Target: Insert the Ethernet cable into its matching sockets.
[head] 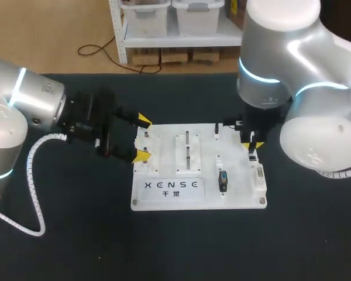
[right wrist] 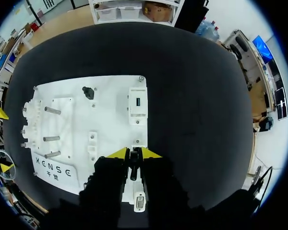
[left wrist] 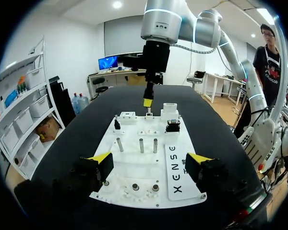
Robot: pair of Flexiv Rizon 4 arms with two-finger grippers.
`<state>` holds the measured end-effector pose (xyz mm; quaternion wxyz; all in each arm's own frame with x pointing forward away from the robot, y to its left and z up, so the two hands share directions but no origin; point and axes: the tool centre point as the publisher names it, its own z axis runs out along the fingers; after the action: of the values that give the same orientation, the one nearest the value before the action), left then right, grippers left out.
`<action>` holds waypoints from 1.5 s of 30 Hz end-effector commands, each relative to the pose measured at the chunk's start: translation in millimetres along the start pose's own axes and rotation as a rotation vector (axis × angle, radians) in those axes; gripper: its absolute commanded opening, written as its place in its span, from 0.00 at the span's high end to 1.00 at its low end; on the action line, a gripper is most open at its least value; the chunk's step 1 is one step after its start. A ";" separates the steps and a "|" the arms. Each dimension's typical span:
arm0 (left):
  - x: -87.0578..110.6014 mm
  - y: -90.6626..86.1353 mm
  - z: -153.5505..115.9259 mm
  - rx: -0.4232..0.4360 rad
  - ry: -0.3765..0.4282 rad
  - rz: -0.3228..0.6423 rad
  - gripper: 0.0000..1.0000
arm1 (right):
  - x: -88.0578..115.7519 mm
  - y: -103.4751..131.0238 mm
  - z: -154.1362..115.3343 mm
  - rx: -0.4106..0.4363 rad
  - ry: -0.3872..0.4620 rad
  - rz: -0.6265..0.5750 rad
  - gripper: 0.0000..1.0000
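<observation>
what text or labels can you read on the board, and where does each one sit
Label at the board's near edge: one row of large letters, a brand mark, so not quoted.
Same label, beneath that row: two small characters, also brand print.
Rest of the board: no readable print.

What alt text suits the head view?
A white board lies on a dark table. The right gripper holds a dark plug above its right side; the left gripper sits open at its left edge.
</observation>
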<state>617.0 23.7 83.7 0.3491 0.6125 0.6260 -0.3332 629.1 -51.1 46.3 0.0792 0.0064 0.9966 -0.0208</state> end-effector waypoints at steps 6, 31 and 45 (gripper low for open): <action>1.1 0.2 -0.1 0.000 -0.003 0.002 0.00 | 1.9 -7.6 8.3 -0.004 0.000 0.002 1.00; 1.1 0.2 -0.1 0.000 -0.003 0.002 0.00 | 0.0 -5.2 16.0 -0.009 0.011 -0.002 1.00; 1.1 0.2 -0.1 0.000 -0.003 0.002 0.00 | -1.2 -5.3 16.6 -0.007 0.005 -0.013 1.00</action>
<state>617.0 23.7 83.7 0.3491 0.6125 0.6260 -0.3332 633.1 -56.8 32.4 0.0753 -0.0008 0.9970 -0.0181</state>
